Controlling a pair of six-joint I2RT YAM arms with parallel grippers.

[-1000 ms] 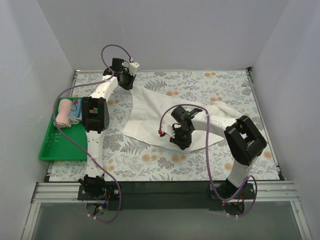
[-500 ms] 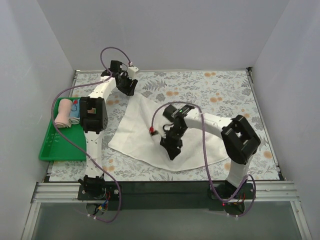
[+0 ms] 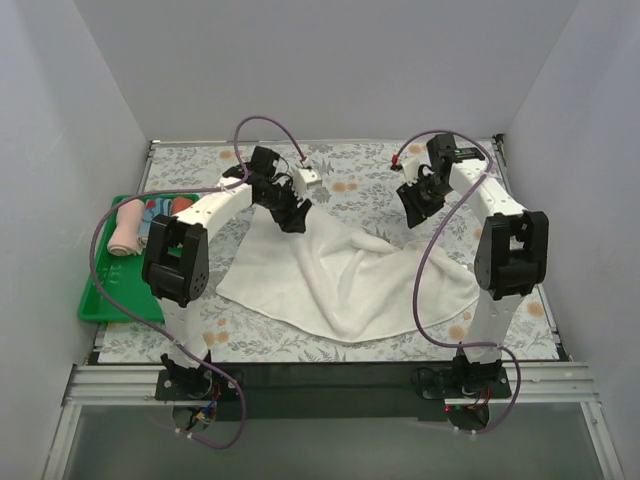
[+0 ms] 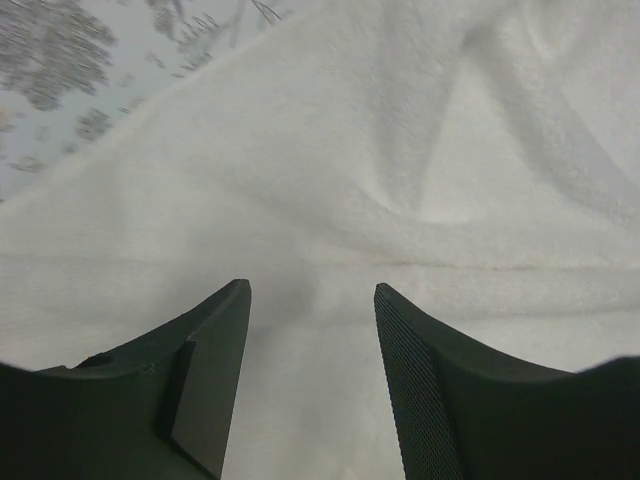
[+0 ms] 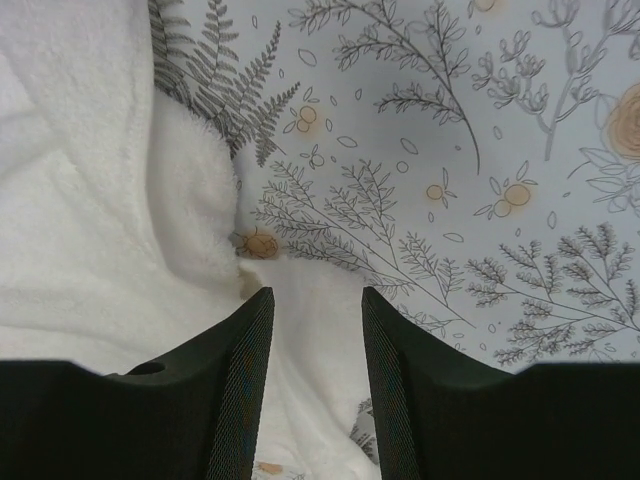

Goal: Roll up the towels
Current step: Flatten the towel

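cream towel (image 3: 345,285) spread, long axis left-right; left pincer (image 4: 312,290), right pincer (image 5: 317,295) half-open, empty.

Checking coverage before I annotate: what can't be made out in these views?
- Top view: the items beside the rolled pink towel in the green tray are too small to identify and partly behind the left arm.
- Left wrist: the white towel fills most of the frame, so its full extent is cut off.
- Right wrist: the towel passes beneath the right tool and is hidden there.

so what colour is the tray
Green; the tray shows best in the top view.
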